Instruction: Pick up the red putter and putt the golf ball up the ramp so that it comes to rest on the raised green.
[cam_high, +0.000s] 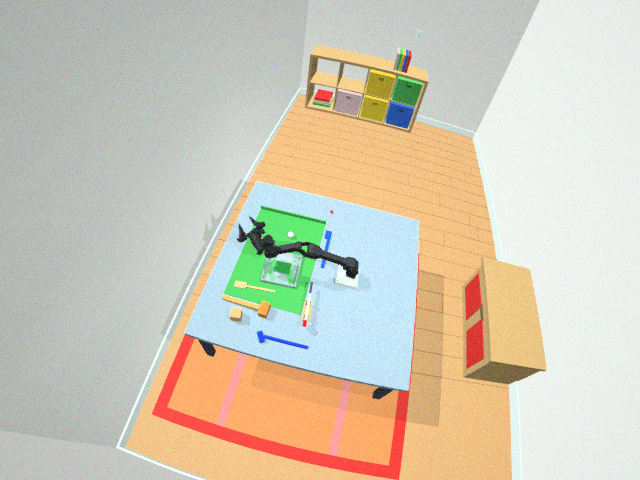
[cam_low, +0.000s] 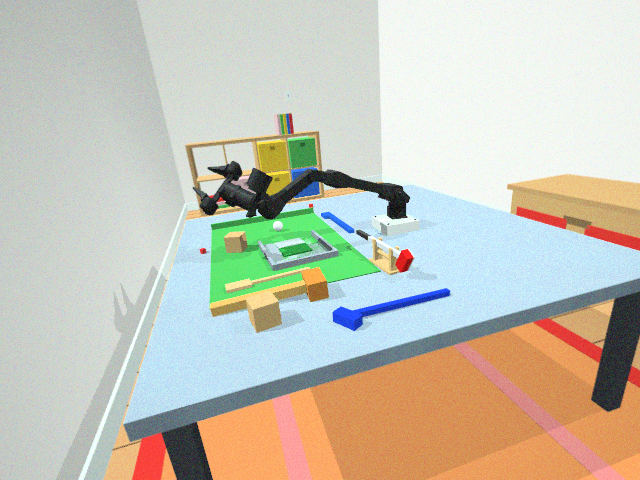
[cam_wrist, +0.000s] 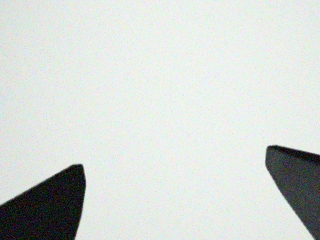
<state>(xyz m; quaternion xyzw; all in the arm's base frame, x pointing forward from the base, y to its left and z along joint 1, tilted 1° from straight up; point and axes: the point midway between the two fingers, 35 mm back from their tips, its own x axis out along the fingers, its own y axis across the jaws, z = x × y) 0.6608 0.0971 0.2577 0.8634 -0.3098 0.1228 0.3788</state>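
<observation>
Seen left of the raised green (cam_low: 292, 249), the gripper (cam_low: 205, 181) is held wide apart and empty above the mat's (cam_low: 232, 266) far edge, the ball (cam_low: 277, 225) just behind the green, the putter (cam_low: 390, 248) racked to its right.

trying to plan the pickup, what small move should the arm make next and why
Probably swing back toward the red putter on its wooden stand beside the green mat. The gripper is open and empty, stretched out high over the mat's far edge, facing the wall, well away from the putter; the golf ball sits untouched.
</observation>
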